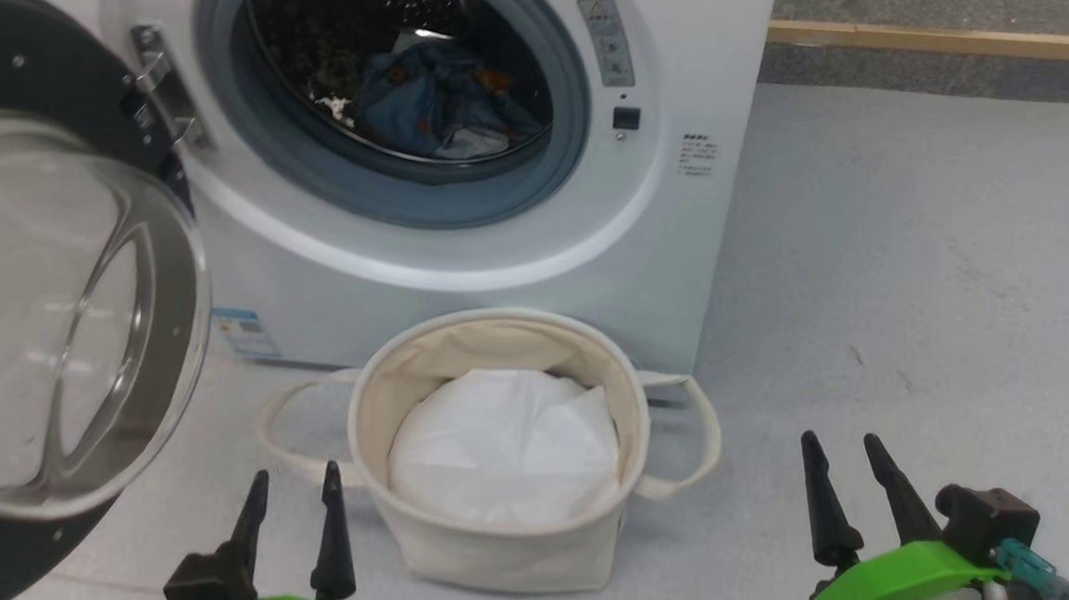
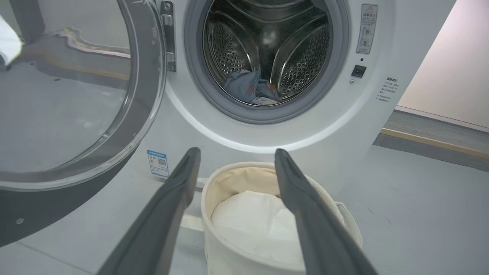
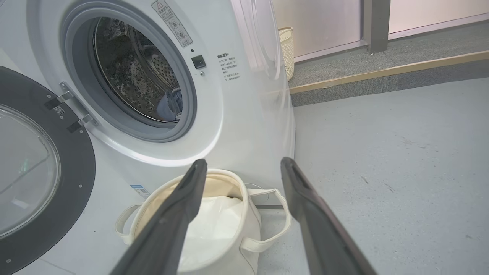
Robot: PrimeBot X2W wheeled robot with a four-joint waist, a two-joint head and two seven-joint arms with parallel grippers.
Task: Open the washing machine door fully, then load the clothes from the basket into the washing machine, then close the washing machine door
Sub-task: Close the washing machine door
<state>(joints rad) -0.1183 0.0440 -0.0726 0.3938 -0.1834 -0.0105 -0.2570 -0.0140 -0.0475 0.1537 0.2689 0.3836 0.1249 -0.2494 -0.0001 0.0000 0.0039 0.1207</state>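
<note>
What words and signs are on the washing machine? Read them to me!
Grey sticker on the washing machine: a warning triangle on top, words too small to read.
Black text block, lower on the front: too small to read.
Blue label, near the bottom: blurred.

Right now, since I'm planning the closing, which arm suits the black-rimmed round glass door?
Left, probably: the door hangs open beside the open left gripper; the right gripper sits past the cream canvas basket.
</note>
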